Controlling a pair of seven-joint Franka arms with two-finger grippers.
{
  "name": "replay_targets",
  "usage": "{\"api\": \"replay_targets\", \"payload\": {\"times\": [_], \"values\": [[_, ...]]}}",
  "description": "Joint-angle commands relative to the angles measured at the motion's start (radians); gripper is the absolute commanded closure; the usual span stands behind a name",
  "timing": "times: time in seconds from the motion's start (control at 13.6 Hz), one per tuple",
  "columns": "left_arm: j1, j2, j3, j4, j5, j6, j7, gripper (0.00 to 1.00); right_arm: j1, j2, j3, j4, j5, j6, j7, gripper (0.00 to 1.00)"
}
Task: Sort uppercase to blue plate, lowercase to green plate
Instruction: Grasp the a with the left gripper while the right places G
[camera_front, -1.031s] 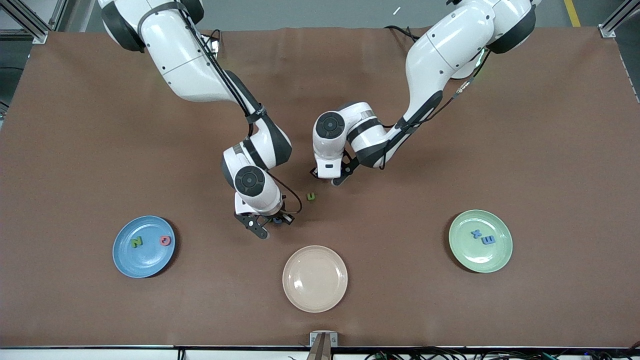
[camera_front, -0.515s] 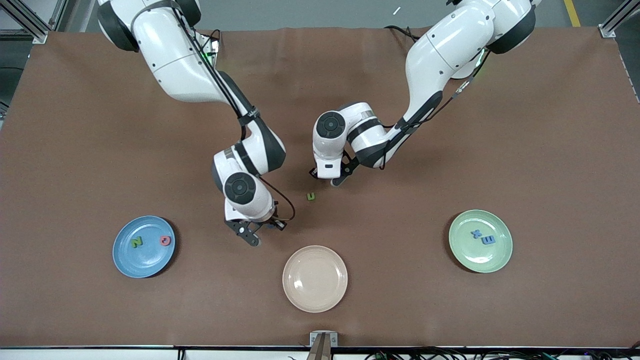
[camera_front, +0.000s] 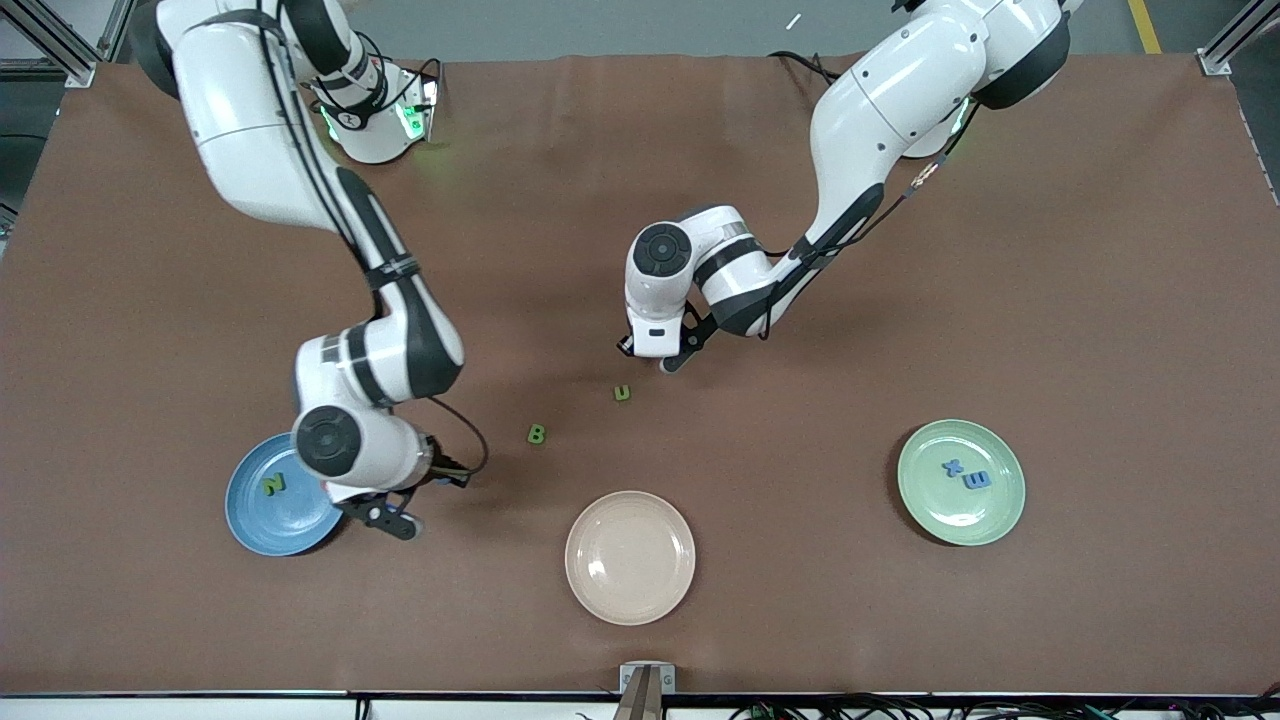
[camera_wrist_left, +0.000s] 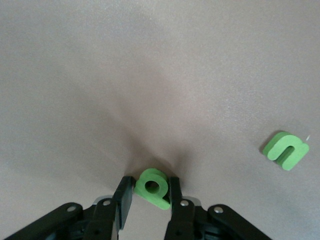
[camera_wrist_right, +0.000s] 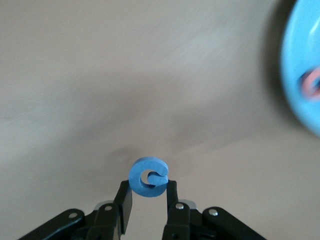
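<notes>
The right gripper (camera_wrist_right: 146, 196) hangs over the tabletop (camera_front: 900, 300) just beside the blue plate (camera_front: 250, 520), jaws pinching the blue G (camera_wrist_right: 148, 177); its wrist covers part of that plate in the front view, so only the green N (camera_front: 273, 485) shows there, while the right wrist view catches a blurred pinkish-red Q (camera_wrist_right: 312, 84) at the frame edge. The left gripper (camera_wrist_left: 150, 192) is down at the tabletop, farther from the cream plate (camera_front: 630, 557) than the green u (camera_front: 622, 393), jaws closed on the green p (camera_wrist_left: 153, 187), hidden under the wrist in the front view. The green B (camera_front: 537, 434) lies flat between the u and the blue plate, and the blue x (camera_front: 953, 466) and blue m (camera_front: 976, 480) lie on the green plate (camera_front: 930, 505).
</notes>
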Motion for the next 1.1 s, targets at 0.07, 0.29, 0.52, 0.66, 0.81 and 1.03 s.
{"api": "replay_targets", "payload": {"times": [0.07,0.29,0.52,0.66,0.81,1.03], "values": [[-0.006,-0.002,0.008,-0.003,0.001,0.005,0.001,0.9,-0.163,-0.027,0.019,-0.026,0.001,-0.053,-0.381,0.87],[0.01,-0.023,0.008,0.005,0.001,-0.004,0.002,0.97,-0.251,-0.024,0.019,-0.03,0.001,-0.055,-0.605,0.87],[0.03,-0.074,0.008,0.009,0.002,-0.022,0.008,0.98,-0.291,-0.014,0.017,-0.04,-0.006,-0.046,-0.734,0.76],[0.073,-0.1,0.008,0.009,0.025,-0.053,0.04,0.98,-0.297,-0.01,0.017,-0.04,-0.02,-0.044,-0.739,0.66],[0.128,-0.124,0.006,0.009,0.073,-0.087,0.091,0.98,-0.294,-0.01,0.017,-0.04,-0.023,-0.042,-0.739,0.56],[0.2,-0.158,0.005,0.009,0.081,-0.114,0.25,0.98,-0.283,-0.017,0.017,-0.036,-0.046,-0.041,-0.736,0.26]]}}
